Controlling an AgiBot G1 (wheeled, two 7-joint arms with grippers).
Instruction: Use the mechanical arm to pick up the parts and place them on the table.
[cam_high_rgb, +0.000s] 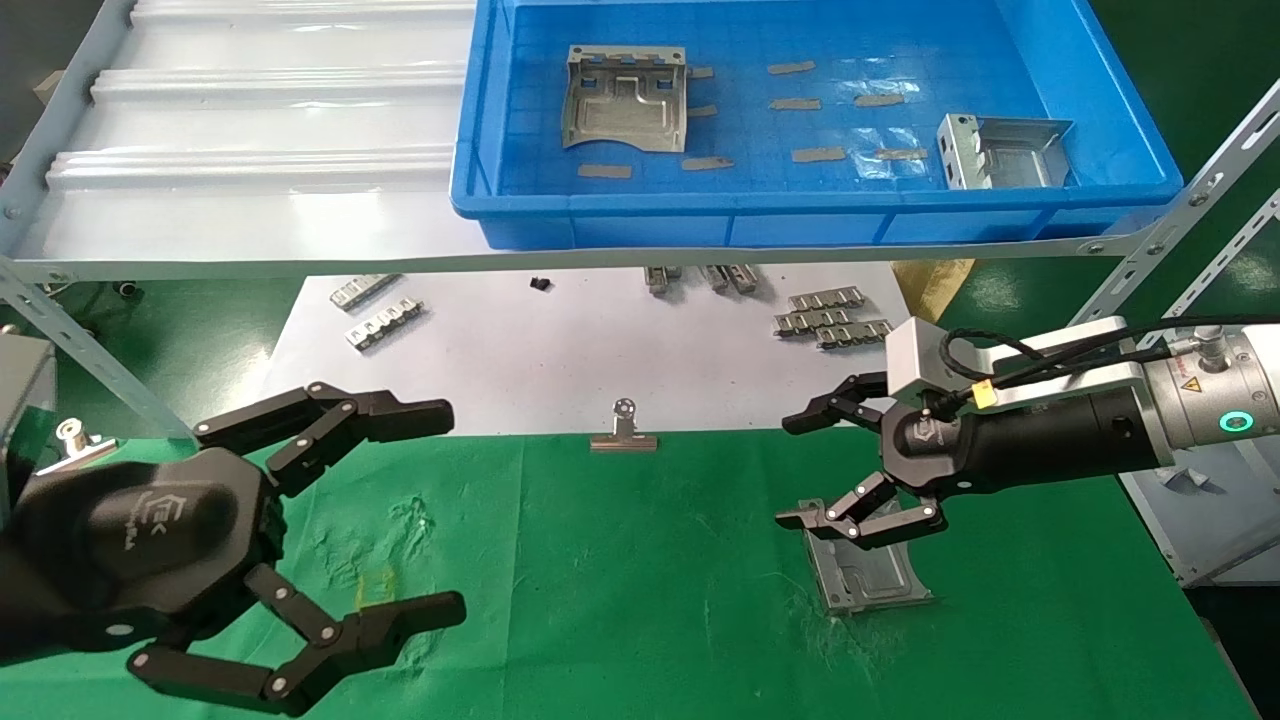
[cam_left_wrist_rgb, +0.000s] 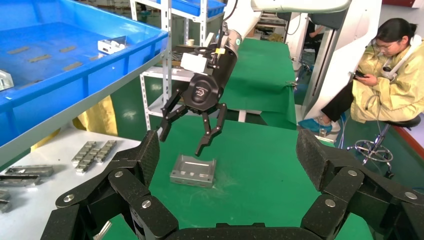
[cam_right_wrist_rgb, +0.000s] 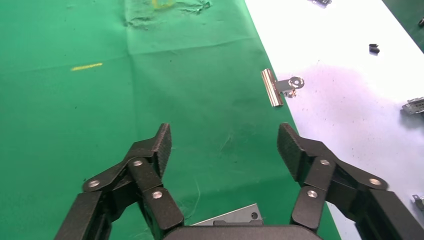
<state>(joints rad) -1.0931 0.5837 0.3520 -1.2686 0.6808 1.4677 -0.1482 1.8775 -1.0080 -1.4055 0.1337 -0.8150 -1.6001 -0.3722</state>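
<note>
The right pincer (cam_high_rgb: 800, 470) hangs wide open and holds nothing, its fingers spread just above one of the parts (cam_high_rgb: 868, 570), which lies flat on the green table (cam_high_rgb: 620, 600). That plate sits flange-up on the cloth near the table's right side, so this part looks already delivered and the open fingers fit a release rather than a grip (whether a fingertip touches the plate cannot be told from here). Two more parts wait in the blue tray (cam_high_rgb: 1140, 170) on the shelf above: a flat one (cam_high_rgb: 625, 100) toward its left and one standing on edge (cam_high_rgb: 1005, 152) near its right wall, which is why, I judge, the job is not finished. The left pincer (cam_high_rgb: 440, 510) is parked high over the table's left, even wider open and empty, well apart from the work. A binder clip (cam_high_rgb: 623, 432) sits by the white paper sheet (cam_high_rgb: 560, 350) at the cloth's edge.
</note>
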